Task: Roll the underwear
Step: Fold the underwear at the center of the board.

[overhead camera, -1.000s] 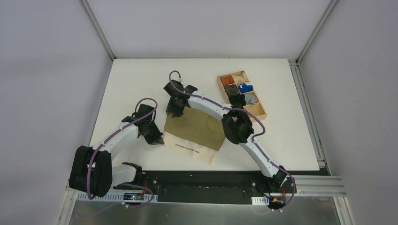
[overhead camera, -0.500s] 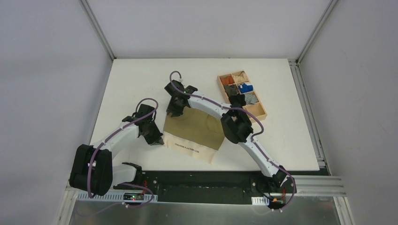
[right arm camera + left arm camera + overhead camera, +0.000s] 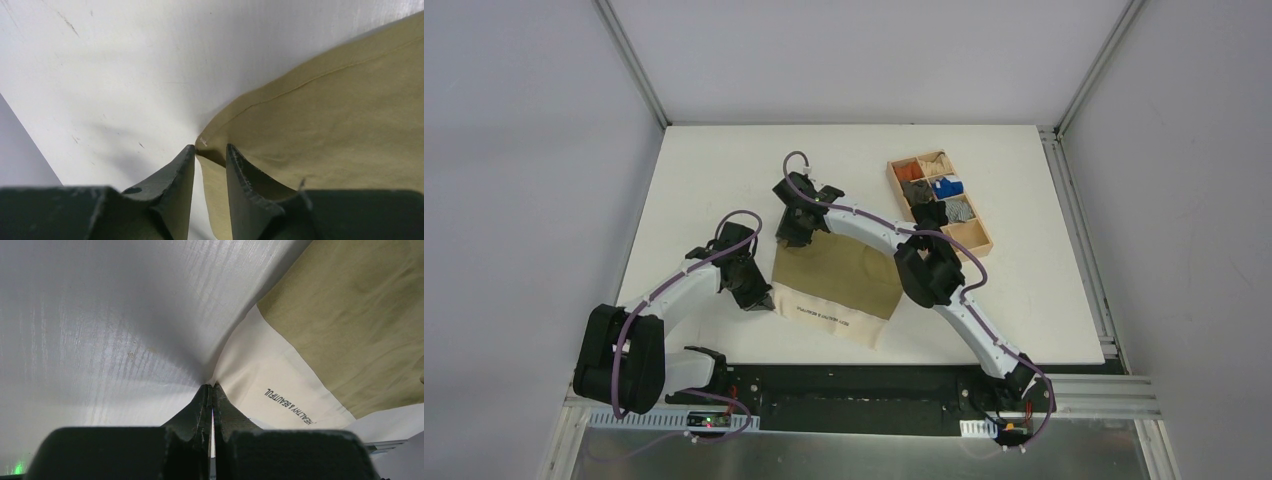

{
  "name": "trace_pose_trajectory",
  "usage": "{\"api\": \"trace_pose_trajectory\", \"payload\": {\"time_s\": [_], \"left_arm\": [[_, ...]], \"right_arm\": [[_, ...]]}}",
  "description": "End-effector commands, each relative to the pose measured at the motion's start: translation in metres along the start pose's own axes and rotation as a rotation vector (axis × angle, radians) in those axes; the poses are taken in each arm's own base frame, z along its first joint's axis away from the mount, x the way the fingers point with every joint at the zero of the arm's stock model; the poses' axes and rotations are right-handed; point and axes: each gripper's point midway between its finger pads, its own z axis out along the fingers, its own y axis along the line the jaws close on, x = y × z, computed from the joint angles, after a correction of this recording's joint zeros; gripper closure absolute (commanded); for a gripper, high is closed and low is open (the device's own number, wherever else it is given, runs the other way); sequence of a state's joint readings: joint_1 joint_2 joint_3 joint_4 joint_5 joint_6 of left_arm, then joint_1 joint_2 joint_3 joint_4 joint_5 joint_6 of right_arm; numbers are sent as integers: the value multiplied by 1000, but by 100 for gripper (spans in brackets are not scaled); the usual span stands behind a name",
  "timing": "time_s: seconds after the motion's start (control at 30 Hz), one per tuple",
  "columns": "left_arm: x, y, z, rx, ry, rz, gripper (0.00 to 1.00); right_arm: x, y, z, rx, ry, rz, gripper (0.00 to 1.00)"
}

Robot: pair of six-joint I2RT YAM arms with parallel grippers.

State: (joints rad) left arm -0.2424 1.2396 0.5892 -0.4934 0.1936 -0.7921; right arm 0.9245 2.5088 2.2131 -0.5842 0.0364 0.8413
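The olive-khaki underwear [image 3: 839,275] lies flat on the white table, its cream waistband [image 3: 824,318] with dark lettering toward the near edge. My left gripper [image 3: 762,302] is at the waistband's left corner. In the left wrist view its fingers [image 3: 210,387] are shut on that corner of the waistband [image 3: 270,385], which rises to a small peak at the tips. My right gripper [image 3: 792,240] is at the garment's far left corner. In the right wrist view it [image 3: 210,150] stands open, and the khaki hem corner [image 3: 220,135] sits loosely between the fingers.
A wooden compartment box [image 3: 987,240] stands at the back right and holds small orange [image 3: 907,170], blue [image 3: 946,186] and grey [image 3: 959,210] fabric bundles. The right arm's elbow [image 3: 924,270] hangs over the underwear's right edge. The table's near edge runs just below the waistband.
The right gripper has shifted very slightly at the far corner of the garment. The left arm and the underwear have stayed where they were.
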Motion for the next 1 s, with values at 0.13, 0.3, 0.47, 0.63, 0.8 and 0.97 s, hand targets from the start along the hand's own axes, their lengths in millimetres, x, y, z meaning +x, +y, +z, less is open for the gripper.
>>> {"api": "trace_pose_trajectory", "payload": {"time_s": [0.13,0.3,0.47,0.63,0.8,0.97], "left_arm": [[3,-1,-3,17,7,14,100],[4,1,-3,14,7,13,100],[4,1,-3,13,5,13,100],[2,-2,-4,20,-3,17,100],[1,-3,-6,25,-9,11,100],[-2,-12,-13,65,-11,42,100]], "right_arm": [[-9,25,-22,-74,-39,-6,67],[-1,23,-7,-58,7,-9,67],[4,15,0,-22,16,-19,77],[0,1,-1,33,-14,-62,100],[-11,12,-16,-3,-35,-75,100],[-26,46,-51,-131,-65,-57,100]]}}
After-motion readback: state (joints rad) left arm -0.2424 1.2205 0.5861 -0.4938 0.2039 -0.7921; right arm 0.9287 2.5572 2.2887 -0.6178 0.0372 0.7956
